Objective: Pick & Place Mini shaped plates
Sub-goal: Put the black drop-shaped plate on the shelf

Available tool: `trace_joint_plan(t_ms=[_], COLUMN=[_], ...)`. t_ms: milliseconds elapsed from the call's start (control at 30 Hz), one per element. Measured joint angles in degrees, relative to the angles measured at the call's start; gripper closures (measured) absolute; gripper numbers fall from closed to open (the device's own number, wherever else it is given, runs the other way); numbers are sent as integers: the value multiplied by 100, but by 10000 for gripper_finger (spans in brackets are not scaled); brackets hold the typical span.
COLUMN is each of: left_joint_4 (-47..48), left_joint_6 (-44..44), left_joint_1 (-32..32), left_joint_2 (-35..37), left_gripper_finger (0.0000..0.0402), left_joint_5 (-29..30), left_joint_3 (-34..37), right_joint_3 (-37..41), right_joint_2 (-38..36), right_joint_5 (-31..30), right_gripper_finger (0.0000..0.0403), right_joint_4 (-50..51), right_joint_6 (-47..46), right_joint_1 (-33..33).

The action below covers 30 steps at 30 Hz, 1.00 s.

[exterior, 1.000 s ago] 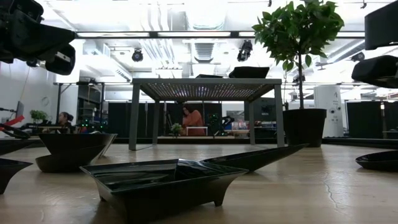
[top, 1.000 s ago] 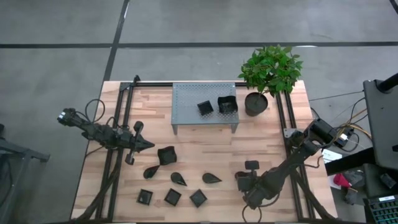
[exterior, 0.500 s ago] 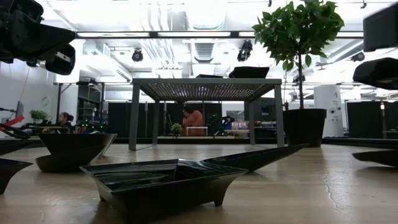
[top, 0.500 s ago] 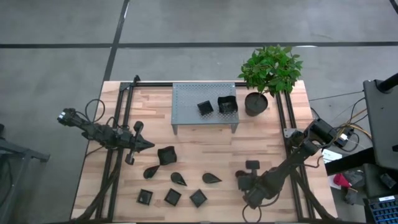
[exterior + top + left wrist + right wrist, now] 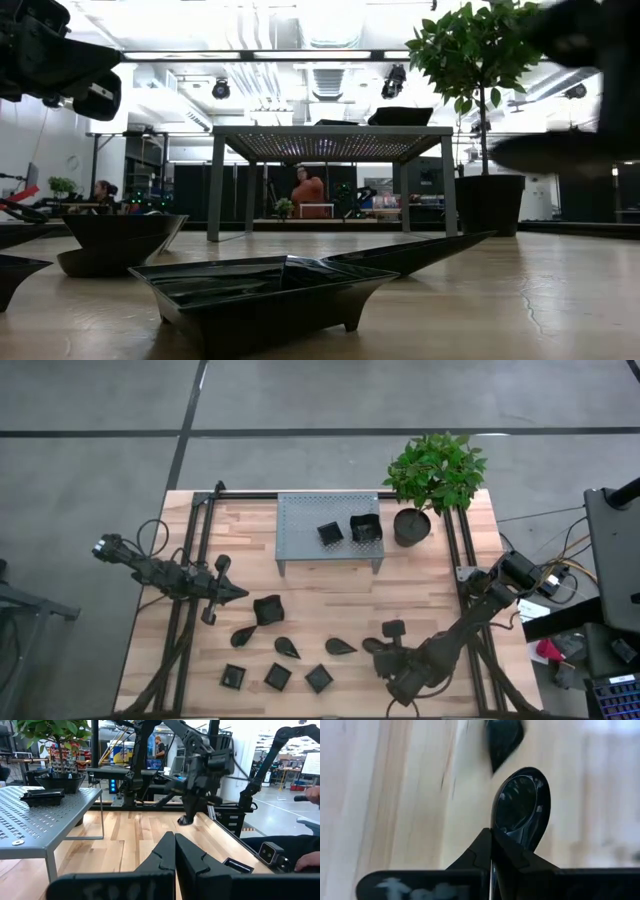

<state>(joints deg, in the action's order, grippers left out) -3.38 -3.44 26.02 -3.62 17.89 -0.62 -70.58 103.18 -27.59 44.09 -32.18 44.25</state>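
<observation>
Overhead and wrist views. The right gripper, at the near right of the wooden table, is clamped on the rim of a black teardrop plate, which is held clear of the wood just beside a second teardrop plate. The left gripper hangs with fingers pressed together, holding nothing, at the table's left side. Near it lie a wavy-edged plate and further teardrops; three small square plates line the near edge. Two plates sit on the grey perforated stand (beside the potted plant).
</observation>
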Motion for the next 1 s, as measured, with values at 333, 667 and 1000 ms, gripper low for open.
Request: trace_joint_plan(t_ms=[333,667,1000], left_joint_4=[0,-1,0], left_joint_6=[0,0,0], left_joint_1=[-2,-2,0], left_joint_2=[0,0,0], left_gripper_finger=[401,401,401], left_joint_5=[0,0,0], left_joint_3=[0,0,0], right_joint_3=[-897,-1540,-2064], right_joint_2=[0,-2,-4], right_joint_5=[-2102,-2468,-2268], right_gripper_finger=[394,394,394], right_joint_4=[251,252,198], right_joint_6=[2413,4540,6201], right_joint_1=[-246,-1409,-2737])
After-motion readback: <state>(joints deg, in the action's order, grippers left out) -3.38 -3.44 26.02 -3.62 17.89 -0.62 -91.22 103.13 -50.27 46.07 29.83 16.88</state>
